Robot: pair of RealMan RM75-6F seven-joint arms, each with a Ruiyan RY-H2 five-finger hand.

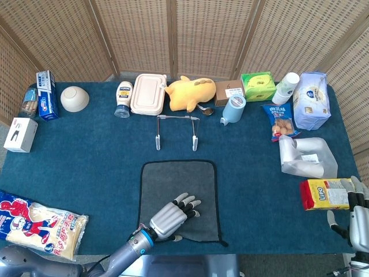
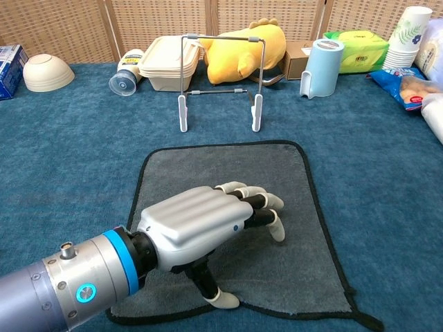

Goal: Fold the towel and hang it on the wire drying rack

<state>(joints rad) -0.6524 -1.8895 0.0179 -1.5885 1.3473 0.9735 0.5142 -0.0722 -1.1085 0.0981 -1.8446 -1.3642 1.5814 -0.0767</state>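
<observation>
The grey towel point(image 1: 180, 184) point(image 2: 228, 173) with a black hem lies flat on the blue table, near the front edge. My left hand point(image 1: 169, 217) point(image 2: 201, 232) rests palm down on its near half, fingers spread and slightly curled, thumb tip on the cloth close to the near hem. It holds nothing. The wire drying rack point(image 1: 176, 130) point(image 2: 218, 83) stands upright just beyond the towel's far edge. My right hand point(image 1: 357, 216) hangs at the table's right front corner, fingers apart and empty, beside a yellow packet point(image 1: 324, 194). The chest view does not show it.
Behind the rack sit a mayonnaise bottle point(image 1: 123, 98), a lidded box point(image 1: 147, 93), a yellow plush toy point(image 1: 190, 92) and a blue cup point(image 1: 233, 108). Snack bags and a clear bag point(image 1: 308, 157) crowd the right side. A noodle pack point(image 1: 40, 225) lies front left.
</observation>
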